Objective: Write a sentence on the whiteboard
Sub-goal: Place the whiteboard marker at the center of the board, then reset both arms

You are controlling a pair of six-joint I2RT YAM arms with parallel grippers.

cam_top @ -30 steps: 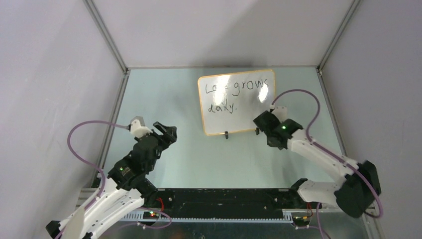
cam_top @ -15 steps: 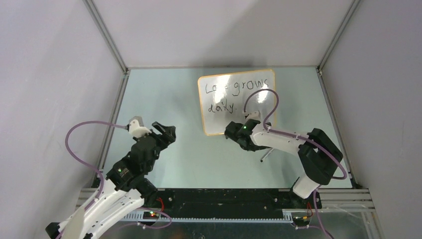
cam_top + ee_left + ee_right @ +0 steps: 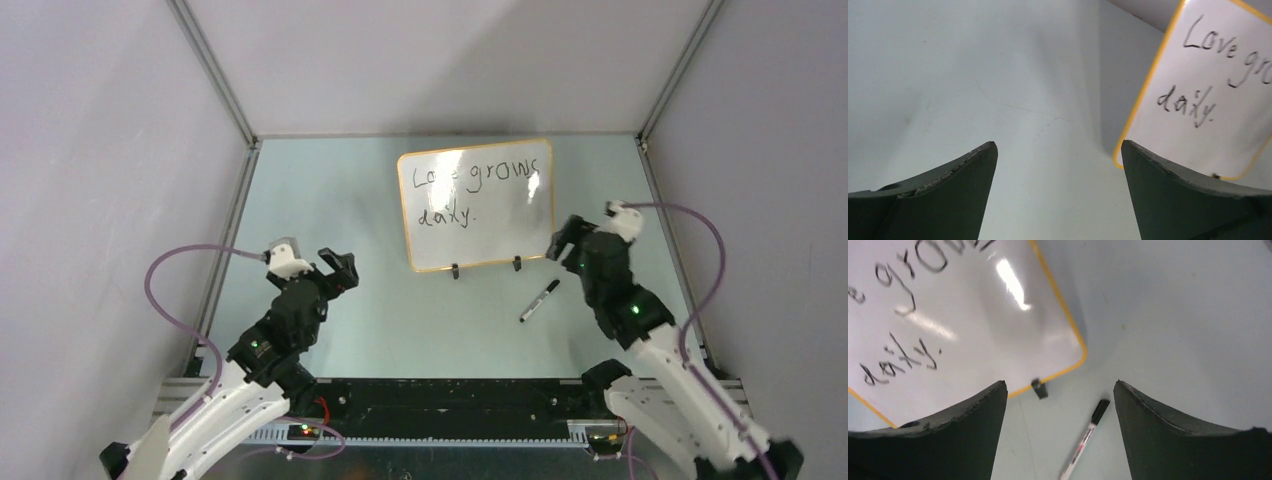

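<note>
Whiteboard (image 3: 500,235): stands propped on two black feet (image 3: 456,270) at the far middle of the surface (image 3: 400,320), tilted back, orange-tan rim, rounded corners.

Sentence (image 3: 495,173): black handwriting in two lines, "Love grows" above "daily."; from the top view glare washes out part of "Love". The left wrist view shows "Love", the start of "grows" and all of "daily." (image 3: 1185,104).

Marker (image 3: 539,300): white barrel, black cap, lying flat on the surface near the board's right foot, not touching it, cap end towards the board.

Left end effector (image 3: 340,268): fingers spread, holding nothing, over bare surface to the left of the board, well apart from it.

Right end effector (image 3: 558,238): fingers spread, holding nothing, just beside the board's lower right corner, apart from the marker.
</note>
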